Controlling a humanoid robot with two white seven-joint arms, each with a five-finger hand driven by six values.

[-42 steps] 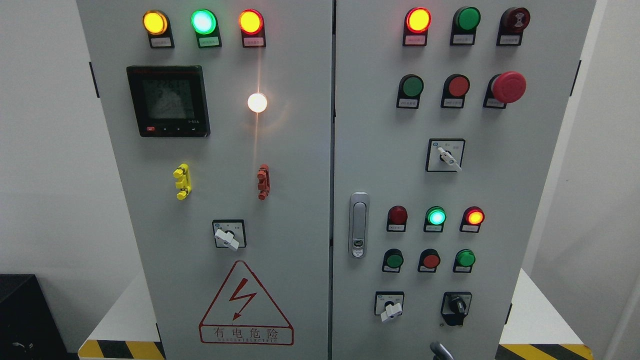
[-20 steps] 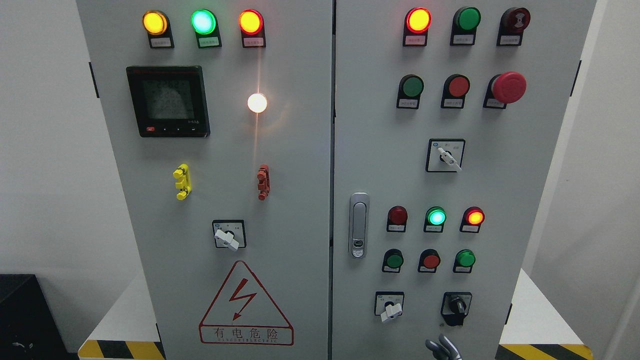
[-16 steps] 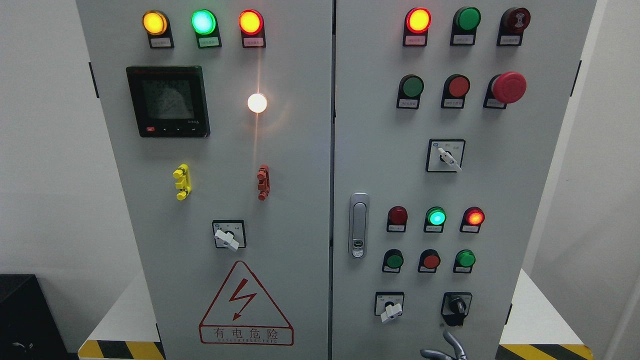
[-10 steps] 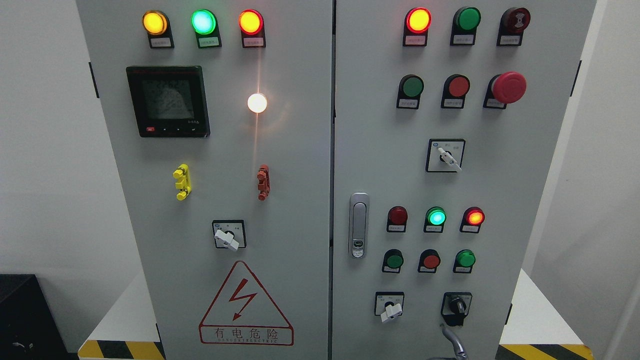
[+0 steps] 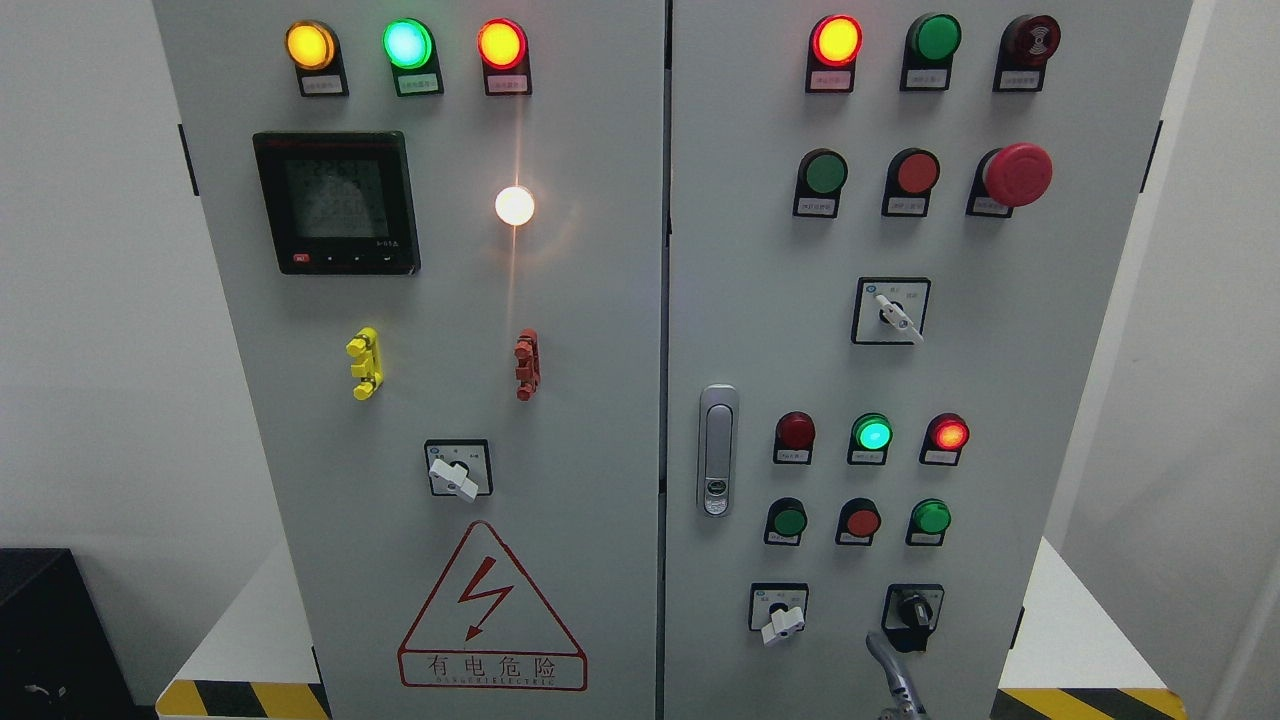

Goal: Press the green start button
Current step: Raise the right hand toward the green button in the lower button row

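Head view, our listing left to right: warning triangle point(image 5: 491, 606) low on the left door; door latch point(image 5: 717, 450); green start button point(image 5: 788, 521), leftmost of the lower right-door row, untouched; one metal finger point(image 5: 886, 665) at the bottom edge, beside the black knob point(image 5: 913, 610). Whose hand, and its spread, we cannot tell.
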